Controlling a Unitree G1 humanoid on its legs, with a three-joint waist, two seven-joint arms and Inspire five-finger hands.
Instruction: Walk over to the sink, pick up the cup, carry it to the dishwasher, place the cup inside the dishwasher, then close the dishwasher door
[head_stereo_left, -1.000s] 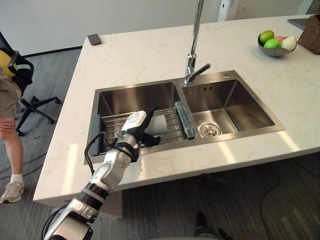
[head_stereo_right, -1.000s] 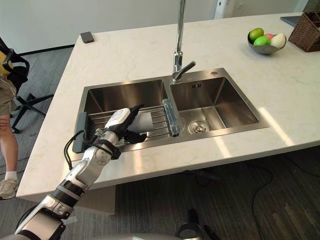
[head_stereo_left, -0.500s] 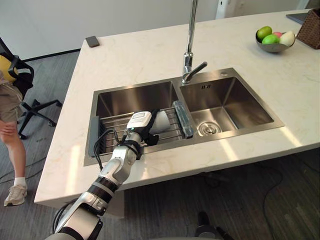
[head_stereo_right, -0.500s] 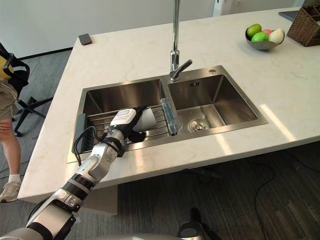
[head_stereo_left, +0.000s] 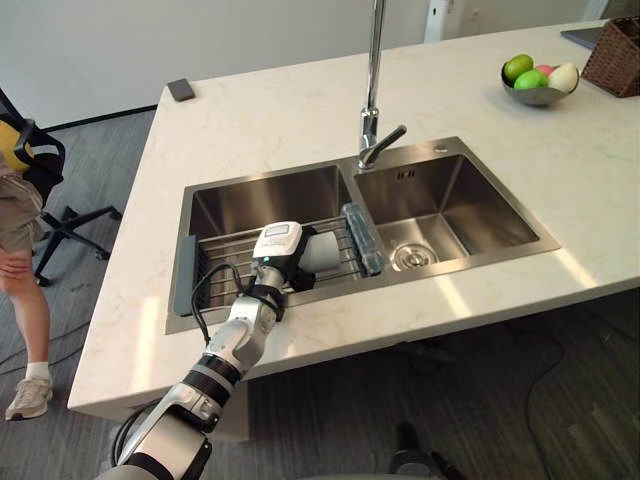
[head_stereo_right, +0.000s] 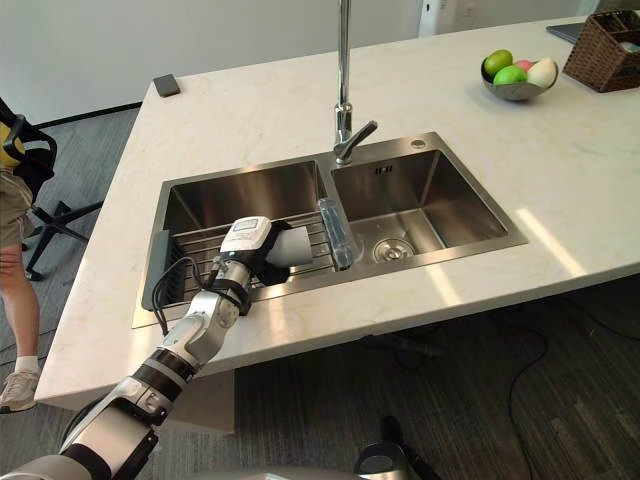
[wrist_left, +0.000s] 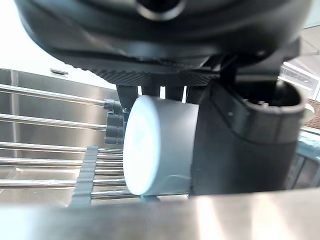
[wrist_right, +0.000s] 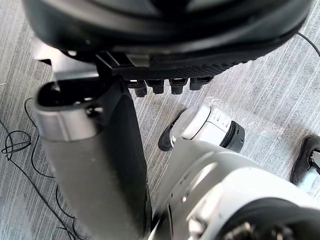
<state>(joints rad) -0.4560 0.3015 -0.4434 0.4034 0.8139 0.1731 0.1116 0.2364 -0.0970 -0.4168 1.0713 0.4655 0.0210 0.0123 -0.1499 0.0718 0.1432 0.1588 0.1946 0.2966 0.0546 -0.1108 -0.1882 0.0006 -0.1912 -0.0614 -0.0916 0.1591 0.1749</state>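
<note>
Left wrist view, mid-frame: I see my left hand (wrist_left: 240, 145) gripping the white cup (wrist_left: 160, 145) at the sink's wire rack (wrist_left: 45, 160).

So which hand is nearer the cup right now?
Left. The left hand is on the cup, thumb and fingers round it, on the rack in the sink. The right hand hangs over the floor, away from the cup.

L hand (head_stereo_left: 277, 243) out fwd, curled gripping; R hand (wrist_right: 95, 165) down.
</note>
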